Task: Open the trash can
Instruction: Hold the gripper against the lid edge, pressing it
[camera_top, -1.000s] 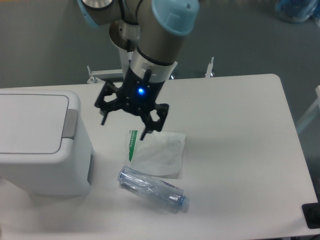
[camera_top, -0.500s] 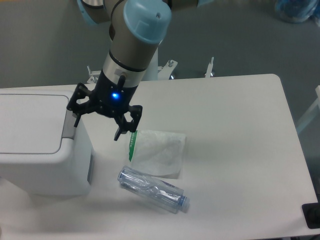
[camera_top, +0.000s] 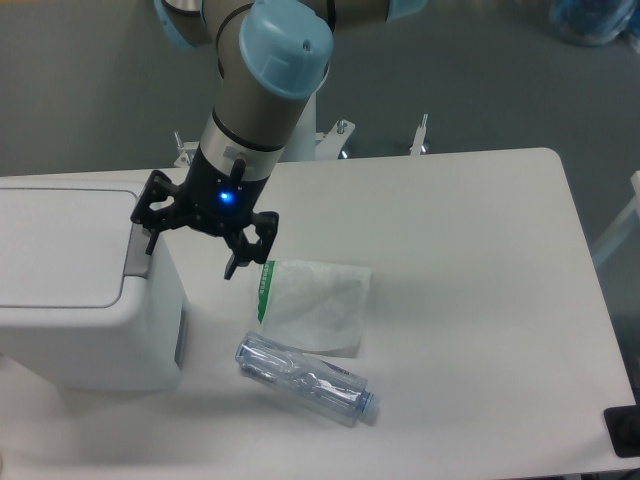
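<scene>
**Open gripper at the bin's edge, tab not yet pressed**

The trash can (camera_top: 75, 290) stood at the table's (camera_top: 480, 300) left edge, its flat lid down and the grey push tab (camera_top: 137, 250) on its right rim. The gripper (camera_top: 192, 250) hung with jaws spread wide and empty, one finger over the tab, the other out past the bin's side wall. The likely failure was a straddle: descending like this, the fingers could slip either side of the rim and jam instead of pressing the tab. The outer finger also hung near the wipes packet (camera_top: 315, 305), with the clear plastic bottle (camera_top: 305, 380) lying just below it. Compared with half a second earlier, the gripper had crept slightly left; a second earlier it had been above the packet.
</scene>
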